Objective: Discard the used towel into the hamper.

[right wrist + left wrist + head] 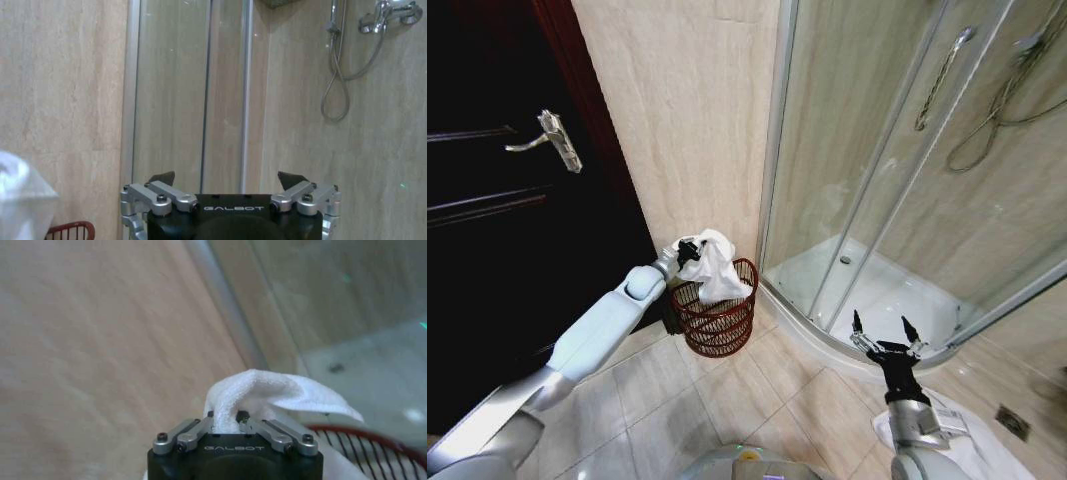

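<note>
**Towel held over the hamper rim, right arm idle by the shower**

At far left stands a dark door [497, 200] with a metal lever handle [552, 140]; bare floor tiles [677, 410] lie open between it and the robot. The left arm reaches forward along the beige wall [687, 110], and the left gripper [685, 252] is clamped on the white towel [717, 262]; the left wrist view shows its fingers pinched onto a fold of the cloth [267, 390]. The towel hangs over the back rim of the hamper [719, 325] and drapes down into it, though how far it reaches inside is hard to judge. The hamper stands on the floor, close to the wall behind and just beside the curved sill of the shower enclosure [807, 335]. The glass panels [857, 150] rise right of it, hemming that side. Further right, the right gripper [885, 335] hovers low before the shower tray, fingers spread wide and holding nothing. A white mat [972, 445] lies beneath that arm.
</note>
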{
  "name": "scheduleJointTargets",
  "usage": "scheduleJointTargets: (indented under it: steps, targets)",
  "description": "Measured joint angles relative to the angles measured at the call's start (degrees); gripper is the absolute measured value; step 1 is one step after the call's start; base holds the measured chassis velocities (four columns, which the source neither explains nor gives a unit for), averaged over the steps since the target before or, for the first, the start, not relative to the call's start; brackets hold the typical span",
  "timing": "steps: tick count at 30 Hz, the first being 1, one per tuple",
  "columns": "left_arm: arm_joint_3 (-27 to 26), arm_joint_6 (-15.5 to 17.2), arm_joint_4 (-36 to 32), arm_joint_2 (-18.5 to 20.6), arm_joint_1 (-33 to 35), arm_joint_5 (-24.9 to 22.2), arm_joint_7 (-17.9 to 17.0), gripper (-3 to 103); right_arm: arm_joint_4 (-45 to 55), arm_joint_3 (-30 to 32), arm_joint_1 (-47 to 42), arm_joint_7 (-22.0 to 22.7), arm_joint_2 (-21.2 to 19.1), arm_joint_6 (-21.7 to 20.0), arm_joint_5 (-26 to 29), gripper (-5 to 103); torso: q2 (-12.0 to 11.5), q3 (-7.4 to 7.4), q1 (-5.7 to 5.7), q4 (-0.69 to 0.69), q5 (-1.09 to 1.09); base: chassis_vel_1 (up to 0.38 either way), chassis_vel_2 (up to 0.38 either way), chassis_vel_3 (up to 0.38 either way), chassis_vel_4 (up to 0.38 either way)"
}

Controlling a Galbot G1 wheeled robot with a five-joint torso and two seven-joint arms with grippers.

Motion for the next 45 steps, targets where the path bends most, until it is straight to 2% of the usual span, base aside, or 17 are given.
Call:
scheduleJointTargets:
  steps: [6,7,10,12,13,14,17,19,20,22,23,24,25,27,30,33,45]
  targets:
    - [4.14,-0.15,3.86,-0.87,-2.43,1.33,0.55,9,-0.24,0.20,-0.10,0.38,0.00,0.66,0.30,100,0.00,0.01,0.00,0.01,-0.01,0.000,0.000,0.000,0.000]
    - [4.80,0.45,4.41,-1.13,-3.24,1.64,1.14,6,-0.30,0.23,-0.14,0.63,0.00,0.93,0.30,100,0.00,0.00,0.00,0.01,0.00,0.000,0.000,0.000,0.000]
    - [5.49,2.21,4.63,-1.59,-4.57,1.41,2.26,10,-0.31,0.21,-0.27,1.13,0.00,1.26,0.31,100,0.00,0.00,0.00,0.01,0.02,0.000,0.000,0.000,0.000]
    - [5.65,5.01,3.99,-1.67,-5.27,0.23,3.42,20,-0.30,0.22,-0.28,1.42,0.00,1.29,0.33,100,0.00,0.00,0.00,0.00,0.01,0.000,0.000,0.000,0.000]
    - [5.50,7.55,2.84,-1.43,-5.47,-0.44,5.38,25,-0.30,0.23,-0.20,1.62,0.00,1.29,0.30,100,0.00,0.00,0.00,-0.01,0.01,0.000,0.000,0.000,0.000]
    - [5.50,7.55,2.84,-1.43,-5.47,-0.44,5.38,25,-0.30,0.23,-0.20,1.62,0.00,1.29,0.30,100,0.00,0.00,0.00,-0.01,0.01,0.000,0.000,0.000,0.000]
    - [3.82,12.32,0.60,-0.45,-5.76,0.38,12.08,42,-0.65,0.42,0.14,1.75,0.00,1.37,-0.22,100,0.00,0.00,0.00,0.01,0.02,0.000,0.000,0.000,0.000]
    - [3.54,13.39,0.14,-0.20,-5.92,0.16,13.06,47,-0.72,0.40,0.25,1.78,0.00,1.37,-0.24,100,0.00,0.00,0.00,0.02,0.01,0.000,0.000,0.000,0.000]
    - [3.31,15.26,-0.52,0.05,-6.16,-0.80,13.72,47,-0.79,0.35,0.34,1.78,0.00,1.36,-0.25,100,0.00,0.00,0.00,0.02,0.00,0.000,0.000,0.000,0.000]
    - [2.78,19.24,-1.73,0.44,-6.92,-2.94,14.85,57,-0.90,0.26,0.48,1.70,0.00,1.26,-0.27,100,0.00,0.00,0.00,0.02,0.00,0.000,0.000,0.000,0.000]
    - [2.78,19.24,-1.73,0.44,-6.92,-2.94,14.85,57,-0.90,0.26,0.48,1.70,0.00,1.26,-0.27,100,0.00,0.00,0.00,0.02,0.00,0.000,0.000,0.000,0.000]
    - [2.57,20.48,-2.13,0.60,-7.43,-3.78,15.39,63,-0.90,0.25,0.48,1.57,0.00,1.09,-0.27,100,0.00,0.00,0.00,0.01,0.01,0.000,0.000,0.000,0.000]
    - [2.42,21.45,-2.38,0.85,-8.41,-4.63,16.45,74,-1.04,0.20,0.48,1.36,0.00,0.88,-0.23,100,0.00,0.00,0.00,0.00,0.01,0.000,0.000,0.000,0.000]
    - [2.42,21.47,-2.26,0.84,-8.75,-4.74,16.59,80,-1.11,0.20,0.48,1.31,0.00,0.85,-0.20,100,0.00,0.00,0.00,0.00,0.01,0.000,0.000,0.000,0.000]
    - [2.66,21.44,-1.77,0.65,-9.44,-4.77,16.59,95,-1.13,0.28,0.53,1.27,0.00,0.65,0.06,100,0.00,0.00,0.00,0.01,0.00,0.000,0.000,0.000,0.000]
    - [2.71,21.41,-1.81,0.55,-9.53,-4.78,16.57,100,-1.08,0.39,0.66,1.27,0.00,0.38,0.36,100,0.00,0.00,0.00,0.01,0.01,0.000,0.000,0.000,0.000]
    - [2.58,21.63,-2.11,0.20,-9.06,-6.02,15.97,100,-0.65,0.64,0.89,1.30,0.00,-0.38,1.11,100,0.00,0.00,0.00,0.01,0.00,0.000,0.000,0.000,0.000]
